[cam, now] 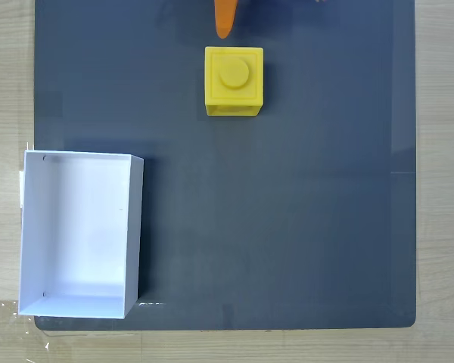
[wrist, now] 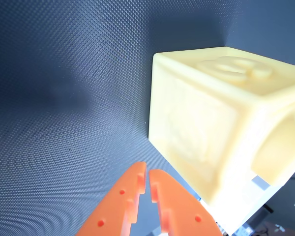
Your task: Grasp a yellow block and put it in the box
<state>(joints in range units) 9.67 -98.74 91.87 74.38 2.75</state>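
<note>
End effector (wrist: 147, 172) jaws nearly closed, empty, just beside block (cam: 234, 80) near table's far edge. Risk: advancing closed shoves block; box (cam: 32, 227) well apart.

My gripper (wrist: 147, 172) enters the wrist view from six o'clock, its two orange fingers (wrist: 119, 204) pressed nearly together, tips aimed toward twelve, holding nothing. In the fixed view my orange tip (cam: 224, 21) pokes in from twelve o'clock.

Wooden table (cam: 439, 189), dark mat (cam: 287, 227), yellow block (cam: 234, 82), box (cam: 79, 302)
</note>
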